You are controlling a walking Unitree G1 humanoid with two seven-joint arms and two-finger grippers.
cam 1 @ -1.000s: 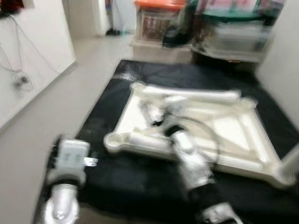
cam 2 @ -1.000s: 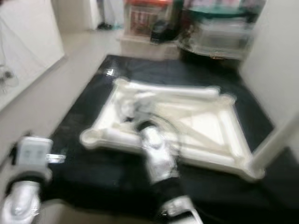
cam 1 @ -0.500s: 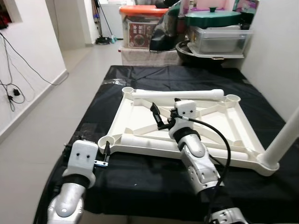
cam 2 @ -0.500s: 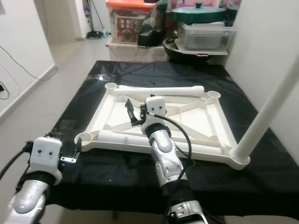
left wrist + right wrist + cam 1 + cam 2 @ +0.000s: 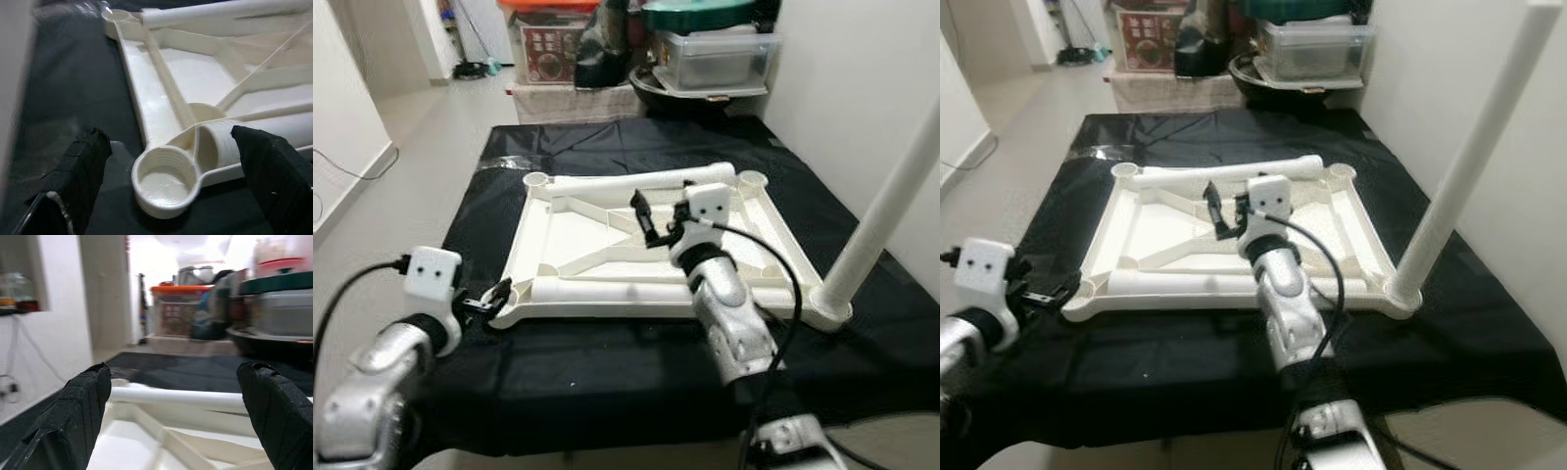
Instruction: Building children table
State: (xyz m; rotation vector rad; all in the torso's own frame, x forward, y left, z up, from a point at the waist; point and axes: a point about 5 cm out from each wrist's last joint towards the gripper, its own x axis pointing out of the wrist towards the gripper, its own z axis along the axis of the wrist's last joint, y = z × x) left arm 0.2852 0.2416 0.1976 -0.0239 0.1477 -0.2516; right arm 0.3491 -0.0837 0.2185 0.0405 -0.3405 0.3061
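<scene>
Your right arm hides part of the upturned tabletop (image 5: 578,245); long axis left-right. Left gripper (image 5: 166,186) gapes at its corner socket (image 5: 164,182); right gripper (image 5: 658,223) open.

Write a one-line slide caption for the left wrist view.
Open left gripper straddling an empty threaded leg socket at a corner of the upturned white tabletop on black sheeting.

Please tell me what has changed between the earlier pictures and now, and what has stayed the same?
The camera has shifted. The left pincer moved forward to the near-left corner socket of the upturned white tabletop, open around it. The right pincer still hovers open above the tabletop. One leg still stands in its corner; another leg still lies along the far edge.
</scene>
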